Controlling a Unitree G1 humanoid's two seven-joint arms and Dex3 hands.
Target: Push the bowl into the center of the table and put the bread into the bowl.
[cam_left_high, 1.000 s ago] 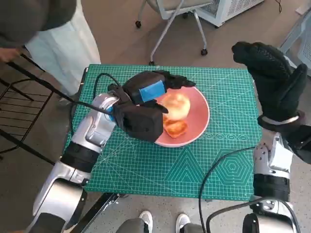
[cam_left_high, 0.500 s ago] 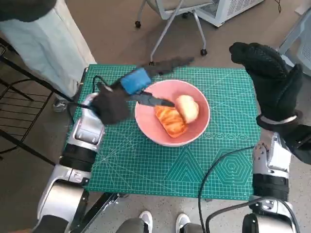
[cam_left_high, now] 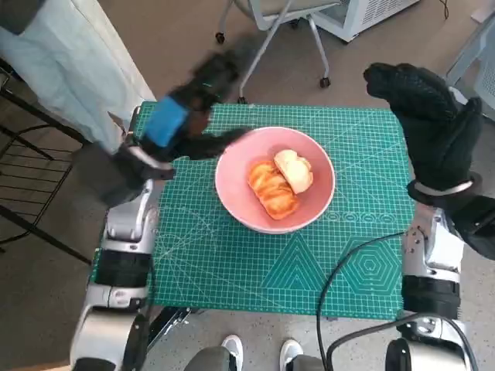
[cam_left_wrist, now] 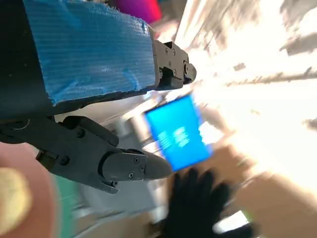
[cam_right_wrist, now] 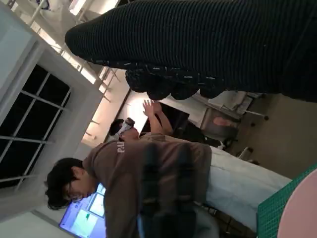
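Note:
A pink bowl point(cam_left_high: 232, 193) stands near the middle of the green cutting mat point(cam_left_high: 232, 270). Inside it lie two pieces of bread: a pale roll point(cam_left_high: 295, 170) and a golden pastry point(cam_left_high: 271, 189). My left hand point(cam_left_high: 174, 120) is raised and blurred by motion above the mat's far left corner, away from the bowl, empty with its fingers point(cam_left_wrist: 124, 166) extended. A sliver of the bowl point(cam_left_wrist: 29, 198) and bread point(cam_left_wrist: 12, 198) shows in the left wrist view. My right hand point(cam_left_high: 429, 116) is held up over the mat's right edge, open and empty.
A person in a brown shirt and light trousers point(cam_left_high: 77, 62) stands at the far left; the person point(cam_right_wrist: 148, 168) also shows in the right wrist view. An office chair point(cam_left_high: 271, 23) stands beyond the table, and a black wire rack point(cam_left_high: 31, 193) at the left. A black cable point(cam_left_high: 348, 270) crosses the mat's near right.
My left hand has let go of the bread and swung up and away to the far left. Both bread pieces now lie uncovered in the bowl. The right hand has hardly moved.

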